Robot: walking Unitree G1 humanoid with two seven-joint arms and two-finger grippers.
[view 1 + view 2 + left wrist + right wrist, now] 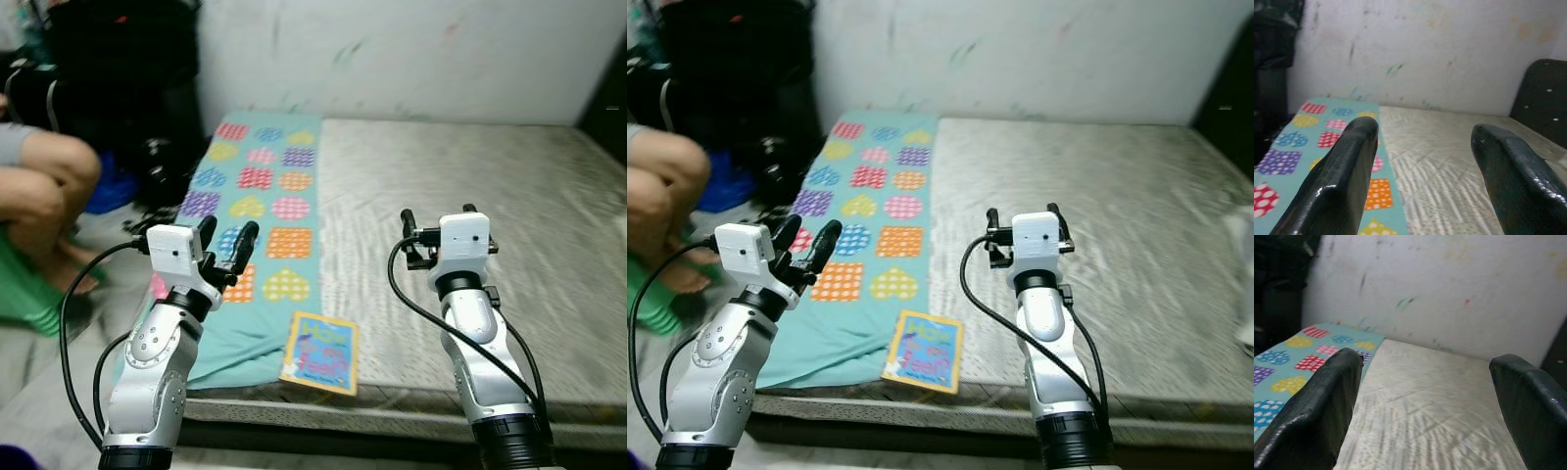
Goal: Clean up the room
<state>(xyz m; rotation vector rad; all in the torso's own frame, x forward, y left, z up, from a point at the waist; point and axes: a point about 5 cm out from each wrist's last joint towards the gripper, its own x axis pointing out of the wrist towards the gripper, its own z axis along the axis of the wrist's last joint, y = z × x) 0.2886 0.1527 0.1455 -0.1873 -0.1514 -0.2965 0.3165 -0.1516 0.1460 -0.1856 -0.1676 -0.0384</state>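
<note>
A thin children's book (320,352) with a light blue and yellow cover lies flat near the front edge of the grey mattress (470,196), half on a teal cloth (257,196) printed with coloured hearts and squares. My left gripper (227,238) is raised above the cloth's front left part, open and empty, left of and beyond the book. My right gripper (437,217) hovers over the bare mattress to the right of the book, open with nothing between its fingers (1317,416). Both point toward the far wall.
A stained white wall (411,49) runs behind the mattress. A person's bent leg (44,191) and green seat sit at the far left on the floor, beside black bags (118,78) and cables. A dark object (607,108) stands at the right edge.
</note>
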